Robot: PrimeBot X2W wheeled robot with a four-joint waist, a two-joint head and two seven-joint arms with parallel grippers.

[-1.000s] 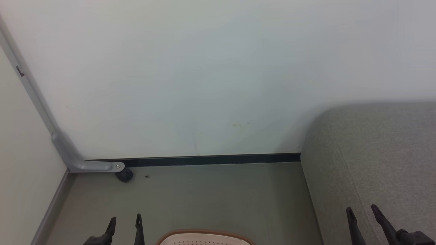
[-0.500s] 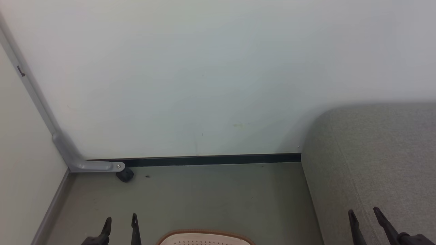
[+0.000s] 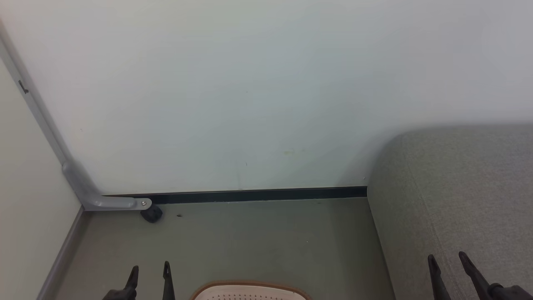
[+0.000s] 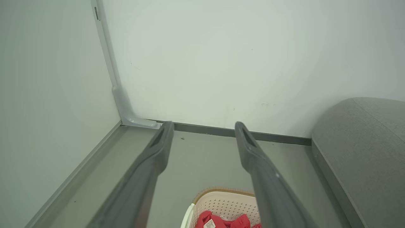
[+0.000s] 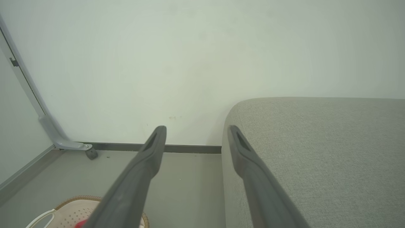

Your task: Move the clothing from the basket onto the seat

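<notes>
Pale walls (image 3: 250, 83) met a grey-green floor (image 3: 250, 233), where the basket (image 3: 250, 293) stood near the seat (image 3: 458, 187), clear of the floor's far edge, holding the red clothing (image 4: 235, 222). The left end effector (image 3: 150, 271) and the right end effector (image 3: 447, 262) were both spread and empty; a shallow pinch would likely slip off soft fabric, or a trailing garment could snag the brown rim and tip the basket. A white tag (image 4: 209, 224) on the clothing was too small to read.
</notes>
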